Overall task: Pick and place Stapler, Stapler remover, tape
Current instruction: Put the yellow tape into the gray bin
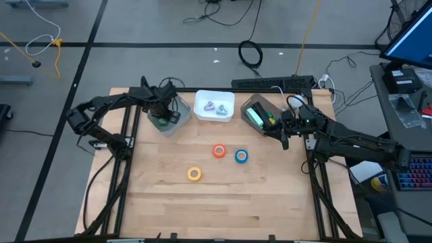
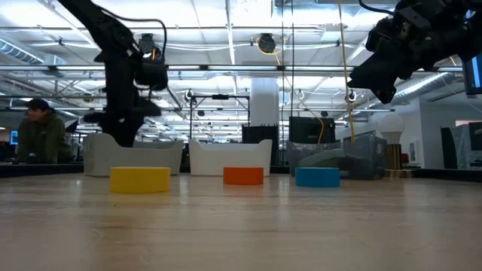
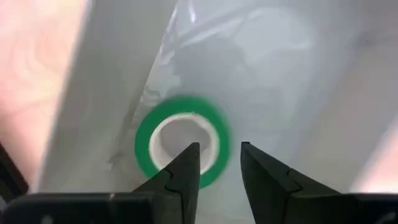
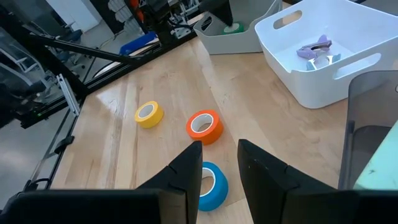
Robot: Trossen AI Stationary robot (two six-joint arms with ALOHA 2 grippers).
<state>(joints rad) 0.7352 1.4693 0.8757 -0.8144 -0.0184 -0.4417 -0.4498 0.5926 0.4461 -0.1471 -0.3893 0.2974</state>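
Altogether four tape rolls, three on table (image 1: 270, 196), one green roll (image 3: 182, 140) beneath released left pincer (image 3: 217, 155), right pincer (image 4: 217, 152) parted, empty

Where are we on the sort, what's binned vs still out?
Done: green tape roll lies in the grey bin; purple stapler remover in the white bin; a stapler in the bin by the right arm. In hand: nothing; left gripper is open above the green roll, right gripper holds nothing. Left: yellow, orange and blue rolls on the table.
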